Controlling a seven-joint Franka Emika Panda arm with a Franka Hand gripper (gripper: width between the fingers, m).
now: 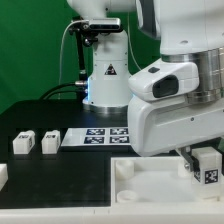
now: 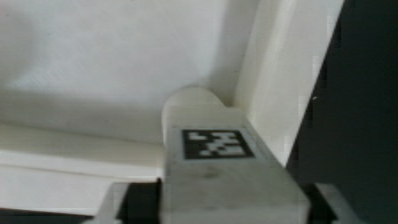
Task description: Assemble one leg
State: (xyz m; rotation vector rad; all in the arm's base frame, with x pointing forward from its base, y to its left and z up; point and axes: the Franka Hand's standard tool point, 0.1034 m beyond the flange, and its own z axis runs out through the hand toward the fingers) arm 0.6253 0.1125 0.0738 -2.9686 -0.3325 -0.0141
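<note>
Black surface, green backdrop: leg held at the tray corner.
Exterior view: the leg (image 1: 207, 167) is clamped in the hand (image 1: 205, 158) over the white tray (image 1: 122, 170); spare blocks (image 1: 50, 141) are seen beside the marker board (image 1: 100, 136). Wrist view: the leg tip is pointed at the tray's corner wall (image 2: 285, 60); contact cannot be judged, and no socket is seen. Risk: if tilted or offset, the leg could be jammed on the wall or slipped in the grip. Two round white posts are also seen in the tray.

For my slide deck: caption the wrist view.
Tagged leg gripped in the jaws, its rounded tip near an inner corner of the large white piece.
</note>
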